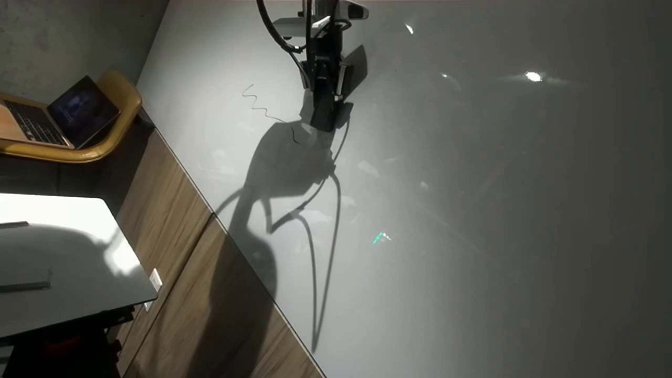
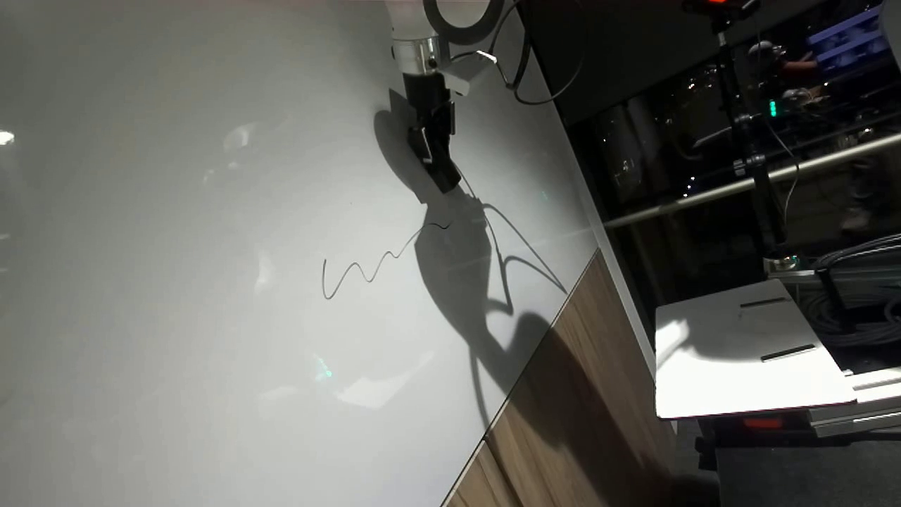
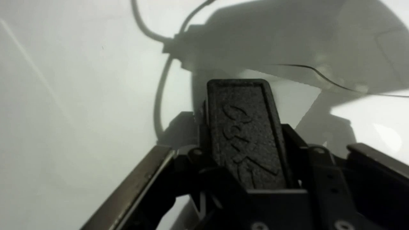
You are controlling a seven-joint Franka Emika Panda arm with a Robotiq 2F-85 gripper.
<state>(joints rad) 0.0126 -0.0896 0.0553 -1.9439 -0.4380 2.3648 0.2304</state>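
Bordering wood [image 1: 210, 262], the glossy surface [image 1: 451, 199] bears a squiggle [image 2: 369, 281].

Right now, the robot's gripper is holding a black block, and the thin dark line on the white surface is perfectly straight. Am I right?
Almost! The thin dark line on the white surface isn't straight: it's wavy, as both exterior views show. And yes, the gripper is holding a black block.

I have lateral room along the white surface [image 1: 472, 210], which itself limits advance of the gripper [image 3: 245, 137] and its black block [image 1: 323, 116]. A cable [image 1: 270, 27] bows out beside the arm [image 2: 410, 21]. Toward the wooden panels [image 1: 165, 189], a chair [image 1: 126, 102] and a white tabletop [image 2: 718, 387] obstruct passage.
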